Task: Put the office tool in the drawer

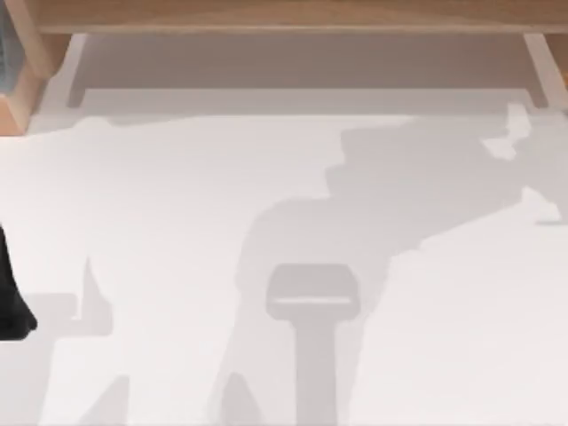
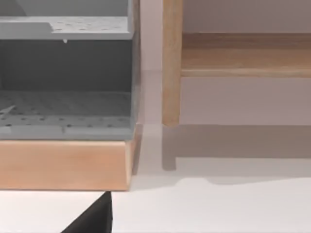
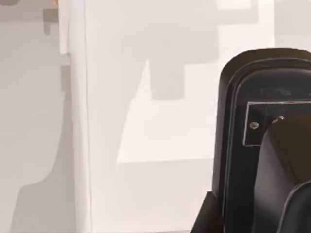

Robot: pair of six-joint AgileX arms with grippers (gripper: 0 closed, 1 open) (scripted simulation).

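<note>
The office tool is out of view. A grey unit with perforated shelves (image 2: 68,104) sits on a light wooden base (image 2: 63,165); I cannot tell which part of it is the drawer. Its corner (image 1: 7,53) and wooden base (image 1: 19,102) lie at the table's far left. A black part of my left arm (image 1: 11,302) sits at the table's left edge. A black wedge of my left gripper (image 2: 92,219) points toward the wooden base, a short way from it. A black section of my right arm (image 3: 265,145) hangs over the white table (image 3: 155,121).
A wooden frame (image 1: 284,16) runs along the table's far edge, with a wooden post (image 2: 171,63) and rail (image 2: 245,53) beside the grey unit. Arm shadows fall across the white tabletop (image 1: 177,222).
</note>
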